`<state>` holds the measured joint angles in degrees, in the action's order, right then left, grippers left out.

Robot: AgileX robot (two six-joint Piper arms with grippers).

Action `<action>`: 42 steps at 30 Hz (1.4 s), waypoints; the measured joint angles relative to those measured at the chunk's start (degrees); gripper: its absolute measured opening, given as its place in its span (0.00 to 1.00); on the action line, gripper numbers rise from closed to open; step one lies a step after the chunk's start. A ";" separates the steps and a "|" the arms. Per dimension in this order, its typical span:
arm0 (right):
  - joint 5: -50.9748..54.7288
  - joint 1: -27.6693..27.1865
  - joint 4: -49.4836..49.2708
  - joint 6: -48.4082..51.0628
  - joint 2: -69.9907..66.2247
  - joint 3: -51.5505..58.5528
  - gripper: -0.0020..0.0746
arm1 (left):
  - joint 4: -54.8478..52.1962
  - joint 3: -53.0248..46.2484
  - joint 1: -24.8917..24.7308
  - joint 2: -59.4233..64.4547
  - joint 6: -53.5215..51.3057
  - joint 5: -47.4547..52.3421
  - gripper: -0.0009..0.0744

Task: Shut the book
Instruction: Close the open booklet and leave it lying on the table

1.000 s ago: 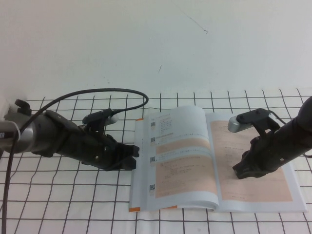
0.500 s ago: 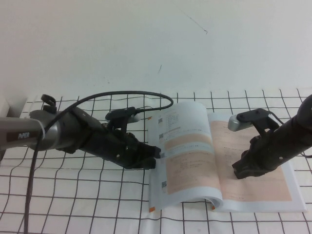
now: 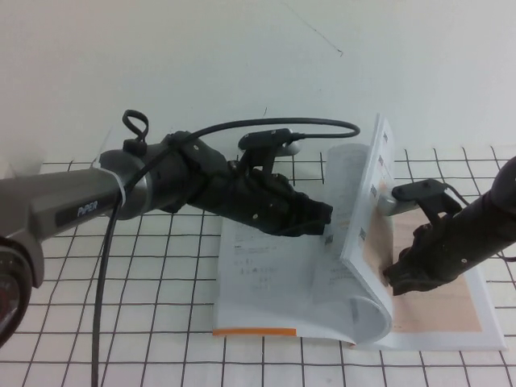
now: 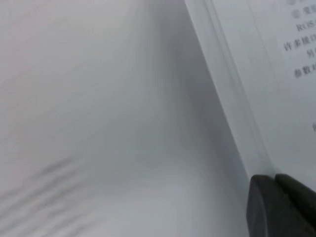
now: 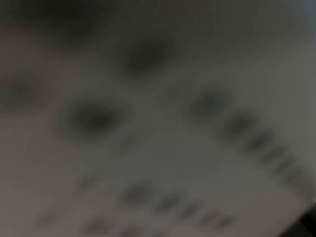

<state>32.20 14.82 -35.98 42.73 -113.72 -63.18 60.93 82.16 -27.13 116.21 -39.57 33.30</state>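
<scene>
Book mid-close: lifted pages lean on left gripper, closed; right gripper pins right side, state unclear. Push pages rightward; withdraw right gripper first.

High view bright, even, soft shadows; wrist views blurred, right dim.

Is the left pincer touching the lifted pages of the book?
Touching: the high view shows the left pincer pressed against the lifted pages; the right pincer rests on the right page.
</scene>
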 joint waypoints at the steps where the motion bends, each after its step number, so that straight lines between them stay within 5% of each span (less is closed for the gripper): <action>1: 0.00 0.00 0.00 0.00 0.00 0.00 0.02 | 0.00 0.80 -0.14 0.00 0.09 0.35 0.01; 24: -1.89 -8.83 1.58 -0.04 26.83 0.99 0.02 | -9.69 10.53 -0.74 -3.16 5.15 7.66 0.01; 33: 1.95 -8.83 1.34 0.07 16.77 0.99 0.02 | -44.14 15.95 1.83 -4.44 26.92 18.14 0.01; 42: 2.43 -7.52 -0.42 0.07 2.44 0.75 0.02 | -43.23 15.95 12.56 3.68 32.29 27.97 0.01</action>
<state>34.63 7.30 -36.40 42.80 -111.28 -62.43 17.70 98.11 -14.57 119.90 -7.28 61.28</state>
